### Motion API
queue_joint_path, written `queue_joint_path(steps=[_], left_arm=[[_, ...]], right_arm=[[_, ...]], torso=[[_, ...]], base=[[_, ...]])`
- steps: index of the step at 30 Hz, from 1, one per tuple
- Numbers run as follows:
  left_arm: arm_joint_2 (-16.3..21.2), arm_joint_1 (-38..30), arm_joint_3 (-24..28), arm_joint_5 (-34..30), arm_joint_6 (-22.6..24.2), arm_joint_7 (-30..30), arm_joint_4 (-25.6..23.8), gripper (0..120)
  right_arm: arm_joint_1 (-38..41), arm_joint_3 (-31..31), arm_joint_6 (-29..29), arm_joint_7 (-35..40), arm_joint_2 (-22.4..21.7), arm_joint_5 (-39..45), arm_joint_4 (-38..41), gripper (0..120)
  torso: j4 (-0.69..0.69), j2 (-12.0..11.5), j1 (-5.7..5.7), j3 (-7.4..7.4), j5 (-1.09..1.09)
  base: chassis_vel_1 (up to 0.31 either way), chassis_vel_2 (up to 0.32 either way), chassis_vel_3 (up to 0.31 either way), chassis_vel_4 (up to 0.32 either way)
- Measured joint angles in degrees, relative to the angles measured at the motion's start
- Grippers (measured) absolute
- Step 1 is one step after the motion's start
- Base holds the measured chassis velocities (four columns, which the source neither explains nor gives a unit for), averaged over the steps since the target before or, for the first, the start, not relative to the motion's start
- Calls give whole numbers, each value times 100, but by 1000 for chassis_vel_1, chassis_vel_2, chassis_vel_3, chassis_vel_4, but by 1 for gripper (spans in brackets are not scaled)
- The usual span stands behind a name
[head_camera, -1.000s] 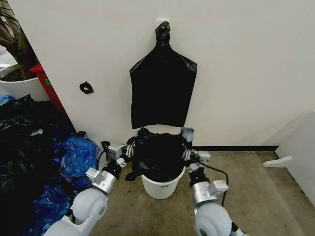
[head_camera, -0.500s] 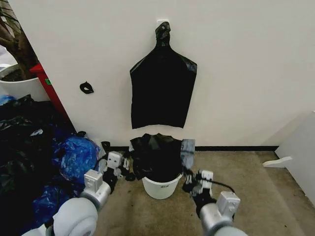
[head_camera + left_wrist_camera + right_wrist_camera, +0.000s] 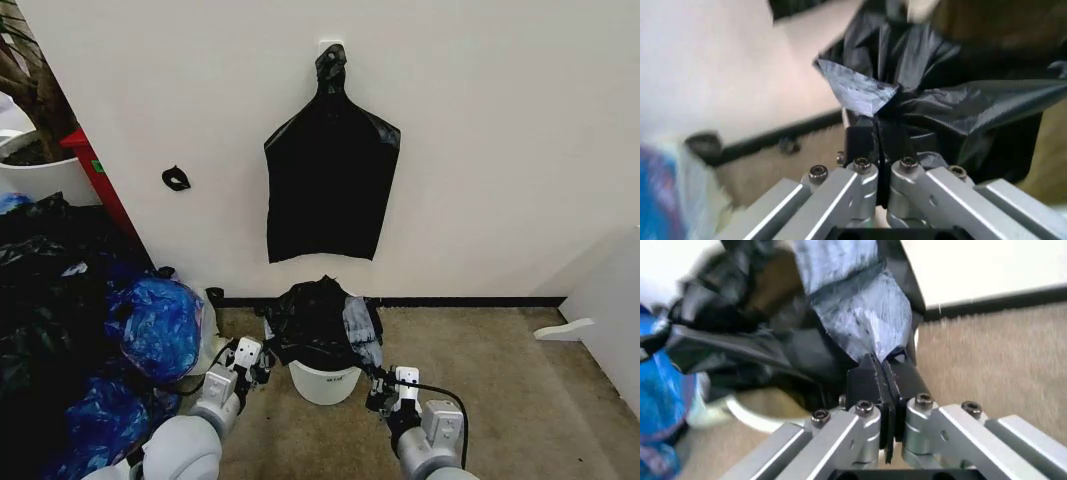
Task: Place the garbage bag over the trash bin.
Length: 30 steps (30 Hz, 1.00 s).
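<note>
Garbage bag draped over the bin, both claws pinching its edges

Garbage bag [image 3: 318, 318] sits heaped over the mouth of the white trash bin [image 3: 324, 383], which stands on the carpet against the wall, just below a flat black bag bundle [image 3: 328, 190] hanging from a wall hook. The bag covers the bin's top and hangs down its upper sides, leaving the lower white wall bare. The left gripper [image 3: 262, 362] is low beside the bin's left side; in the left wrist view its fingers [image 3: 865, 142] are pressed together on a fold of the bag. The right gripper [image 3: 377, 390] is low at the bin's right side, its fingers [image 3: 870, 377] likewise clamped on a greyish flap of the bag's plastic. Shiny blue plastic bags [image 3: 155, 320] lie heaped to the left.
</note>
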Motion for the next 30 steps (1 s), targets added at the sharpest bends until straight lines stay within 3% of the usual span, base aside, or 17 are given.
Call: queue_joint_path(steps=[3,4,8,11,18,22,30], left_arm=[[-139,-268,-83,-39,-587,474,193,0],[-139,-268,-83,-39,-587,474,193,0],[-355,-744,-136,17,-1490,1219,691,0],[-421,-846,-142,78,-1771,1485,939,0],[-914,-876,-150,438,-2992,2312,2258,0],[-1150,-1003,-174,479,-3535,2474,2643,0],[-1268,-1079,-264,-9,-3981,3125,2583,0]], right_arm=[[44,110,277,-292,39,-180,57,0],[44,110,277,-292,39,-180,57,0],[8,334,856,-794,49,-501,126,0],[-2,367,1011,-902,48,-536,145,0],[37,198,1852,-1481,110,-726,-110,0],[55,195,2254,-1738,156,-728,-187,0],[23,294,2610,-2043,181,-735,-206,0]], torso=[[1,0,0,0,1],[1,0,0,0,1],[-1,0,0,0,0],[-3,0,0,0,1],[1,-1,0,1,0],[1,-1,0,0,-1],[-1,-1,0,0,0]], base=[[0,0,0,0],[0,0,0,0],[0,0,0,0],[0,0,0,0],[0,0,0,0],[0,0,0,0],[0,0,0,0]])
